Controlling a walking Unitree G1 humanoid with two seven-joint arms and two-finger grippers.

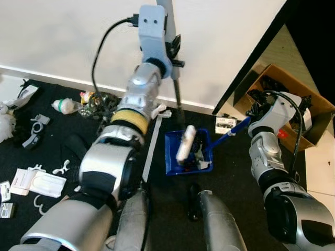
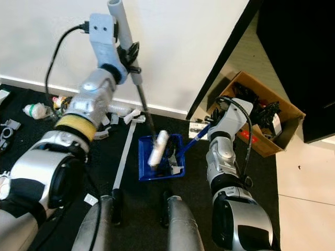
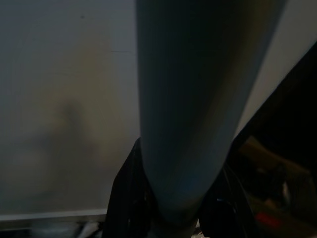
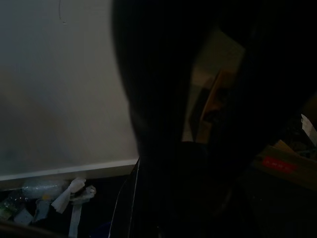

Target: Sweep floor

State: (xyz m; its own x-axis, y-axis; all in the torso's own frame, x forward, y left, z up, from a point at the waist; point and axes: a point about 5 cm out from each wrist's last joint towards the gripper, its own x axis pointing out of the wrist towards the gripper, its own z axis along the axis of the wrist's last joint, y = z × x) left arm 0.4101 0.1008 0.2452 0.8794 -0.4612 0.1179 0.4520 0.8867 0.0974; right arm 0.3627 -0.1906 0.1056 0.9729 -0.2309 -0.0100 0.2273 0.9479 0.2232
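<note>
A blue dustpan (image 1: 172, 157) lies on the black floor in front of my feet, with the broom's white head (image 1: 185, 143) and dark scraps in it. My right gripper (image 1: 253, 116) is shut on the dustpan's blue handle (image 1: 230, 134), which slants up to the right. High against the white wall, my left gripper (image 1: 175, 51) is shut on the grey broom pole (image 2: 120, 21). The pole (image 3: 188, 99) runs down toward the far rim of the dustpan, with black fingers (image 3: 128, 203) beside it. The broom's head is in plain view among the scraps.
Litter lies along the wall's foot: a plastic bottle (image 1: 65, 106), crumpled wrappers (image 1: 97, 101), white plastic bits (image 1: 37, 180) and a white strip (image 1: 153, 142). A printed card (image 1: 225, 124) lies by the dark doorway. An open cardboard box (image 1: 317, 107) of cables stands at the right.
</note>
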